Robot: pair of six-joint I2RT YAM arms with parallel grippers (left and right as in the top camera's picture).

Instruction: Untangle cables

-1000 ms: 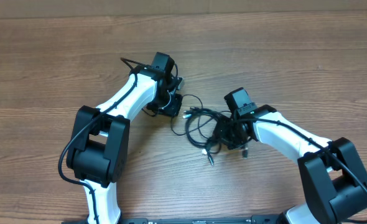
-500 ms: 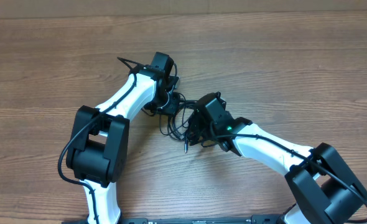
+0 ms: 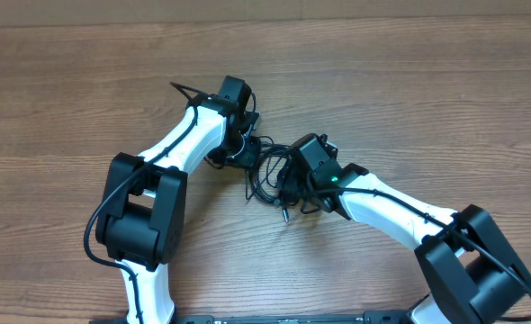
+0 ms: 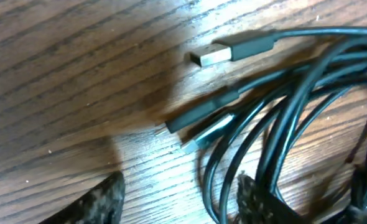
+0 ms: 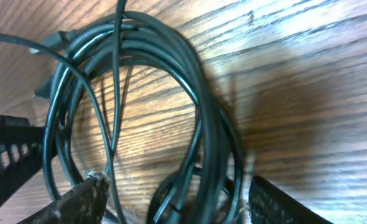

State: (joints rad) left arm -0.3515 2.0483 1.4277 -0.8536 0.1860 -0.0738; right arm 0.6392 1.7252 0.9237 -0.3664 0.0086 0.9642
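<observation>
The cables (image 3: pixel 267 173) lie bunched on the tabletop (image 3: pixel 409 90) between the arms, the tangle's long axis running near-to-far (one loose plug (image 3: pixel 285 214) trails toward the robot). The left end effector (image 4: pixel 180 199) stands open beside three plug ends (image 4: pixel 233 51); the right end effector (image 5: pixel 177 199) spreads wide astride the coil, gripping nothing.

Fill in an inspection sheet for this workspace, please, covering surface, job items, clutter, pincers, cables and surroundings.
Surface: wooden table, grain running side to side.
Job's things: black cables bunched in one tangle between the two arms; a USB plug lies free on the wood.
Clutter: nothing seen.
Grippers: left pincer open over the edge of the bundle; right pincer open, fingers astride a coil.
Cables: the robot's own black wire loops off the left arm, apart from the tangle.
Surroundings: tan strip past the far edge; nothing else seen.
</observation>
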